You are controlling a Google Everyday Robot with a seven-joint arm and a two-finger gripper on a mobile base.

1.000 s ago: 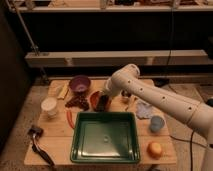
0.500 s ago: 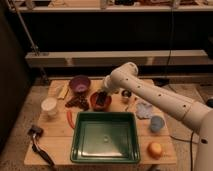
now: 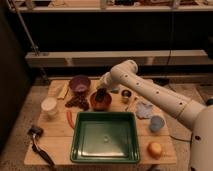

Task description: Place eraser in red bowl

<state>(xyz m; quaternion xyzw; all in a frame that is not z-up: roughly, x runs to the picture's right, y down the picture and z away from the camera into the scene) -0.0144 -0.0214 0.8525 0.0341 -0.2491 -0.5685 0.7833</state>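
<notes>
My end effector [image 3: 102, 93] hangs right over the red bowl [image 3: 100, 102], dark tip held well above its rim. It's shut; can't tell if it grips anything thin. A dark shape shows against the bowl there; can't tell if that's the eraser or my own tip. My white arm [image 3: 150, 89] runs off right. Purple bowl [image 3: 80, 83] just far-left of the red one. Green tray [image 3: 105, 139] near side, just in front. White cup [image 3: 49, 105] left, black long-handled tool [image 3: 39, 145] near-left on the table [image 3: 55, 150]. Blue cup [image 3: 156, 123] and an orange round thing [image 3: 155, 148] to the right.
</notes>
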